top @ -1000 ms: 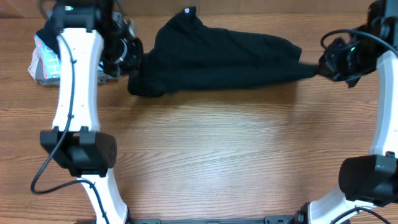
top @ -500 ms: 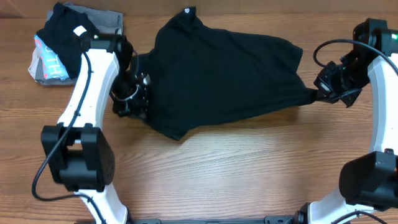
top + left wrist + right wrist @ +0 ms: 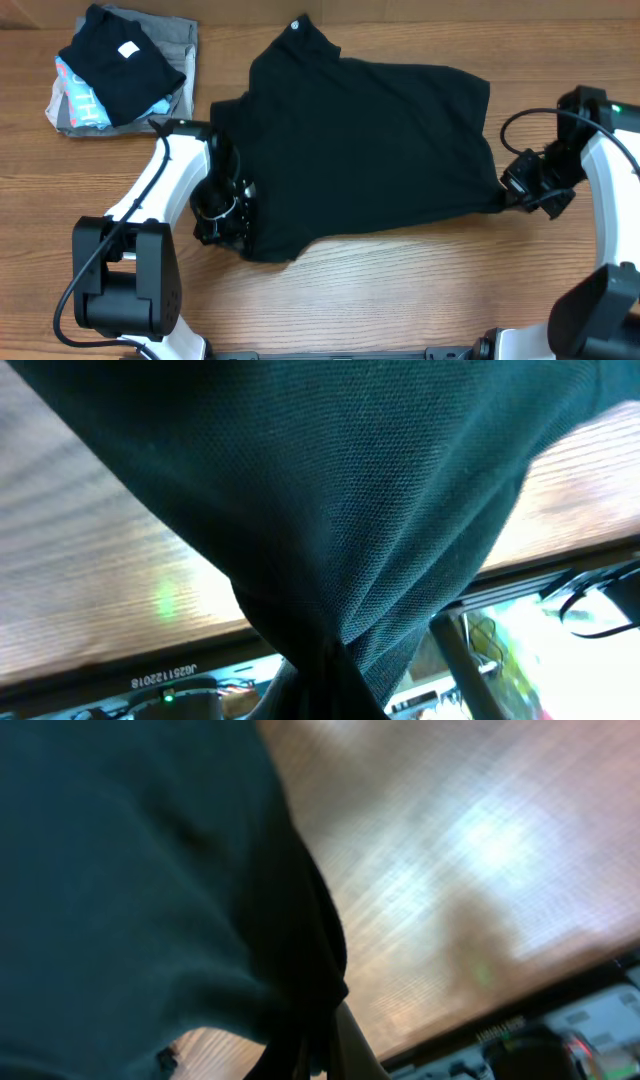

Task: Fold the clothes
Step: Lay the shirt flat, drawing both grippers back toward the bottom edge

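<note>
Fabric first: the black collared shirt (image 3: 365, 150) is a soft, light, fine-knit cloth, far bigger than either pincer. We judge it will sag, stretch and bunch wherever nothing supports it. It is spread out between the two pincers, its collar on the side far from both.

The left pincer (image 3: 238, 218) is clamped on a gathered corner of the shirt; in its wrist view the cloth fans out from a tight pinch at the bottom. The right pincer (image 3: 508, 196) is likewise closed on the opposite corner, where the cloth is drawn into a narrow twist.

We judge corners and hem edges the right places to take hold, since a pinch in mid-panel would only raise a tent of cloth. The knit looks grippy rather than slick and not fragile, though a thin pinch could slide out under tension.

Beneath lies the wooden bench (image 3: 400, 290). Well apart from the left pincer, beyond it and outward, sits a pile of folded garments (image 3: 120, 65).
</note>
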Controlling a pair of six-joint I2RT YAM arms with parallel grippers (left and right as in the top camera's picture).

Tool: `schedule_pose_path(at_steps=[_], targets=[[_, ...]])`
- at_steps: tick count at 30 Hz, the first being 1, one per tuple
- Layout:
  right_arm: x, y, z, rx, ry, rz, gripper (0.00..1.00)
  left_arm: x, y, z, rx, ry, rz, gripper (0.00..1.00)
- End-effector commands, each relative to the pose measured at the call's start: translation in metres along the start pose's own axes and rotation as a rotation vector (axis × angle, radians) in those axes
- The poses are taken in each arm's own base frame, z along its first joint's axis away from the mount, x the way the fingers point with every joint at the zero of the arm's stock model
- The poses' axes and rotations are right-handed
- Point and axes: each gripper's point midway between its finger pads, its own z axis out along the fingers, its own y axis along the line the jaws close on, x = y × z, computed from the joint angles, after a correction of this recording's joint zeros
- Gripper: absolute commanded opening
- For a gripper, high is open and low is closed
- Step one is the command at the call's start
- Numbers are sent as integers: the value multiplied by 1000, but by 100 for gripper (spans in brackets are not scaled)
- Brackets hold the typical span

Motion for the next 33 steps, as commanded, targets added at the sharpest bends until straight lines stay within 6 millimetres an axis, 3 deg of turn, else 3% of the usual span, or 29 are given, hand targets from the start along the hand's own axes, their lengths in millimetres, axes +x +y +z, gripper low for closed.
schedule_pose_path(at_steps=[1, 7, 14, 22, 33], targets=[[3, -18, -12, 11, -75, 67, 4, 9, -6, 2, 30, -1, 38, 4], [6, -38, 10, 42, -52, 108, 4, 25, -9, -6, 4, -14, 67, 4], [4, -45, 41, 53, -42, 135, 4, 39, -10, -13, -4, -26, 60, 4], [-8, -49, 41, 29, -70, 176, 4, 51, -27, -4, -12, 24, 94, 4], [-15, -46, 39, 10, -100, 170, 4, 43, -38, 3, -44, -15, 104, 5]])
